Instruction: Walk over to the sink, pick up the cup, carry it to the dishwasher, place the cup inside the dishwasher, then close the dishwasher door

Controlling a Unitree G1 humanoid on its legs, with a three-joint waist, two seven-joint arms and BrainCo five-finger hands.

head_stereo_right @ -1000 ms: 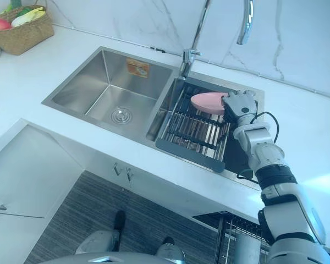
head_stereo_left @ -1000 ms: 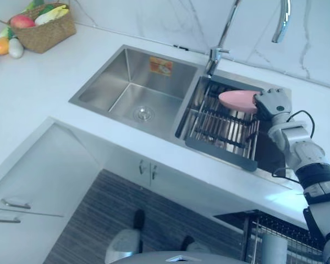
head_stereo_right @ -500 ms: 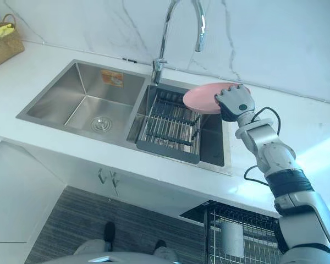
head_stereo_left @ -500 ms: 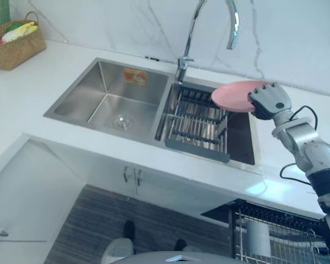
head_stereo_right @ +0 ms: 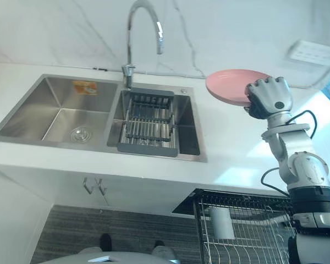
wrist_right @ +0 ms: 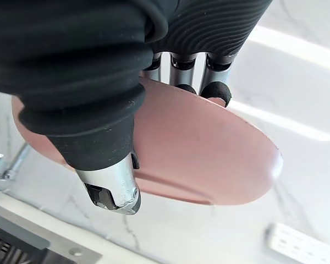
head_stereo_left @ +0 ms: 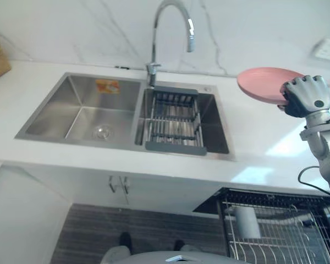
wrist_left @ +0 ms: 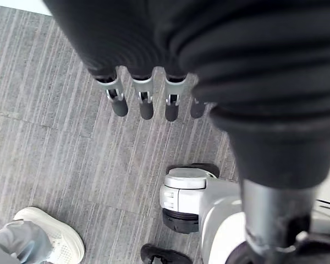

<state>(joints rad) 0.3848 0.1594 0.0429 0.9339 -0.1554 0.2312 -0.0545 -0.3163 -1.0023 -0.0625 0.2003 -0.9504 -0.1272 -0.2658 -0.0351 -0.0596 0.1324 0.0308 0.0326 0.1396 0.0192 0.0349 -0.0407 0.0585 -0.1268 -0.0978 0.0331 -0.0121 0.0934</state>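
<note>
The right hand (head_stereo_right: pixel 269 98) holds a pink plate (head_stereo_left: pixel 262 83) rather than a cup. The plate is up in the air above the white counter (head_stereo_left: pixel 264 148), to the right of the sink (head_stereo_left: pixel 44 118) and in front of the marble wall, near a wall socket (head_stereo_right: pixel 313 53).

From the eye views the back of the hand faces the camera, so the grip itself is hidden there. The right wrist view supplies it: the fingers (wrist_right: pixel 215 91) curl over the plate's rim on one face and the thumb (wrist_right: pixel 113 192) presses on the other, so the hand is clamped on the plate.

The eye views add the layout. The sink has two steel basins, with a dark wire drain rack (head_stereo_left: pixel 173 124) sitting in the right one under the arched faucet (head_stereo_left: pixel 170 11). Below the counter at lower right, the dishwasher rack (head_stereo_left: pixel 275 239) stands pulled out. A pale cylinder (head_stereo_left: pixel 245 221) lies on its side in it, possibly a cup, though it is too small to tell.

The left wrist view shows the left hand (wrist_left: pixel 143 104) hanging over the grey striped floor (wrist_left: pixel 55 137) with straight, parted fingers and nothing in them. A person's white shoe (wrist_left: pixel 49 242) is on the floor below.
</note>
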